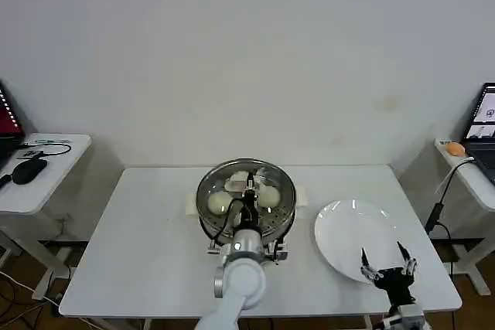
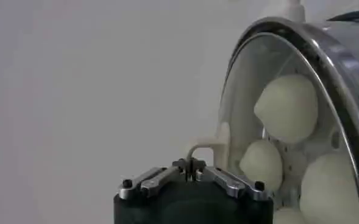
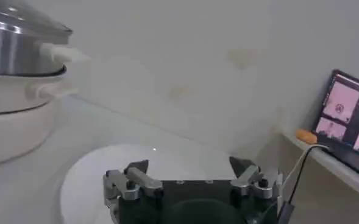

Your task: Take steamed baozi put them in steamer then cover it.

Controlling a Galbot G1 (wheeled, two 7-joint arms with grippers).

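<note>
Atop the steel steamer (image 1: 246, 200), left gripper (image 1: 249, 191) pinches the glass cover's (image 1: 232, 179) handle; right gripper (image 1: 388, 262) gapes.

The steamer's (image 1: 246, 200) top is closed off by the cover (image 1: 247, 183), seated on the rim with the baozi (image 1: 220, 203) sealed beneath. Approach from the near side is blocked by the left gripper (image 1: 249, 205), whose fingers are closed on the cover's handle, with its arm behind. Bare desk (image 1: 139, 245) is left open on the steamer's left. To its right, the plate (image 1: 352, 237) is overhung at its near edge by the right gripper (image 1: 388, 262), fingers spread.
</note>
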